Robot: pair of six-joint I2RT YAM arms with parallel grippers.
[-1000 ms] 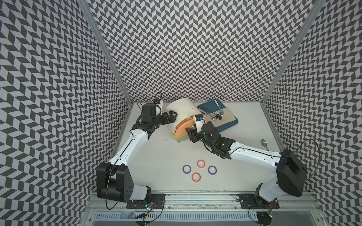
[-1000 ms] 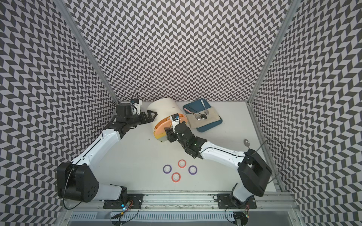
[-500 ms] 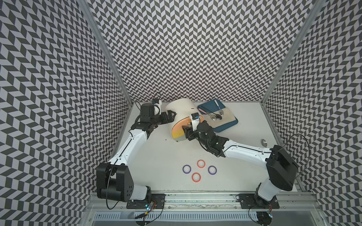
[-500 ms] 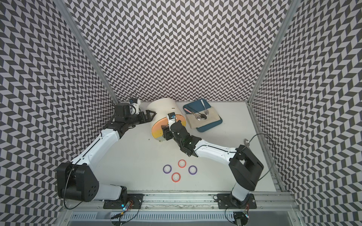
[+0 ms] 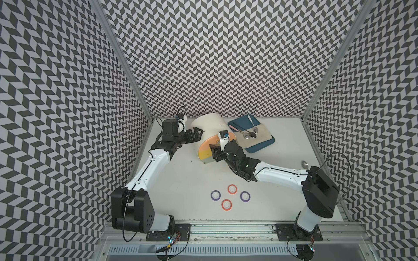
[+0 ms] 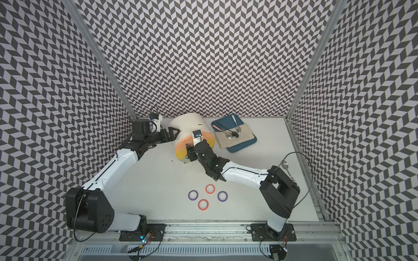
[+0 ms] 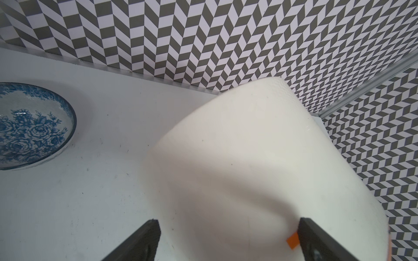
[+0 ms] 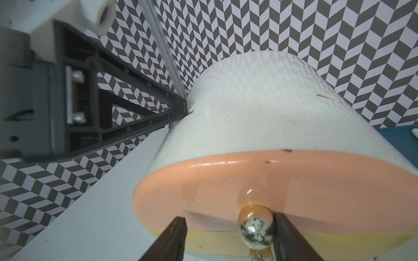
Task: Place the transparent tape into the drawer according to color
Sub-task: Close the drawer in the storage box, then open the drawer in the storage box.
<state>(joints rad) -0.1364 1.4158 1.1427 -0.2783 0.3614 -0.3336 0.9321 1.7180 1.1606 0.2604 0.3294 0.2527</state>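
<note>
Plastic, probably light and stiff: four flat purple- and red-rimmed tape rings (image 5: 226, 204) lie lower centre; I'd pinch across a rim. Left gripper (image 7: 226, 237) gapes wide, right gripper (image 8: 228, 226) half-open around the shiny knob (image 8: 255, 228) of the pink drawer front (image 8: 226, 180).

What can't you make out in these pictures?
- Drawer insides: hidden behind the pink drawer front in the right wrist view; the right arm covers it in both top views.
- Any yellow tape: in no view; only red tape rings and purple tape rings show.
- Grip on the knob: right fingers cut off by the right wrist view's edge.
</note>
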